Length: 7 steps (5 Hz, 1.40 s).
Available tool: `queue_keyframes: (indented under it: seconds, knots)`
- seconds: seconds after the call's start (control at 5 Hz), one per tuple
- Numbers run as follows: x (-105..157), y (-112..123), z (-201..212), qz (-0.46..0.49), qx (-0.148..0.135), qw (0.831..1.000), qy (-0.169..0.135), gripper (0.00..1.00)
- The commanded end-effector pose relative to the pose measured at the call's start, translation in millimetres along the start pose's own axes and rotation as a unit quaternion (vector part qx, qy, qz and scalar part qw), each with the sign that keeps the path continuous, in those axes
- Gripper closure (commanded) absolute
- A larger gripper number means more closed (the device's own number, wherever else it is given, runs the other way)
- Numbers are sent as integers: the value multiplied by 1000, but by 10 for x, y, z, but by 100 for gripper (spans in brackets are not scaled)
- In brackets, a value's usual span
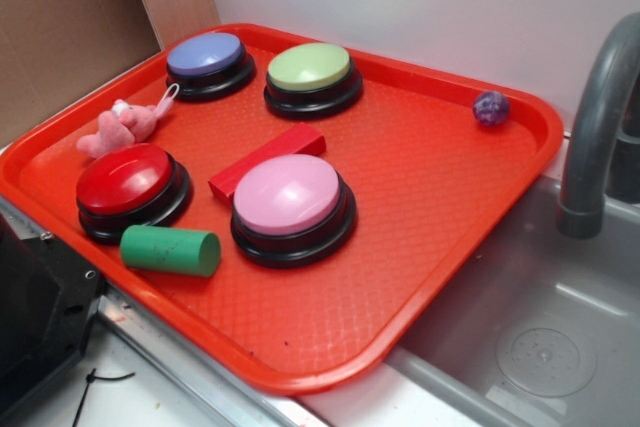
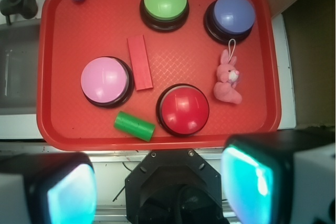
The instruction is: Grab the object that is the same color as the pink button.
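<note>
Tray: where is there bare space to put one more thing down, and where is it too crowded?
The red tray is bare along its sink-side half, between the pink button and the purple ball, and at its front corner. It is crowded around the red block, green cylinder and pink plush toy.

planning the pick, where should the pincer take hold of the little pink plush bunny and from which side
Grip the pink plush bunny across its plump body, coming straight down from above. It lies flat on the tray, and the body is its widest, softest part. Probably close across the body's narrow width; the red button and blue button sit close by. Avoid the thin white loop.
</note>
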State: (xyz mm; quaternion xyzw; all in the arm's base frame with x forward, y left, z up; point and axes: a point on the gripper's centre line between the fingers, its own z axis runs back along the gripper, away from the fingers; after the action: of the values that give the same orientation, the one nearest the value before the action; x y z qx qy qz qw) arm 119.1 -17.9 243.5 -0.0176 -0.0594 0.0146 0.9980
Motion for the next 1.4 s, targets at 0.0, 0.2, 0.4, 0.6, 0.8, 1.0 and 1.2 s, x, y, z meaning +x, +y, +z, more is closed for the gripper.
queue_keyframes:
  seconds: [0.0,0.2,0.4,0.6,0.8,1.0,1.2]
  knots:
    - [0,0,0,0,0,1000,0,0]
    - [48,131,-142,44,-1,999,3,0]
    - [111,303,-330,91,16,996,2,0]
    - [198,520,-565,138,34,990,10,0]
    - [211,691,-788,176,46,983,20,0]
    - [184,913,-1043,226,68,971,23,0]
    - [139,1110,-1284,273,90,958,25,0]
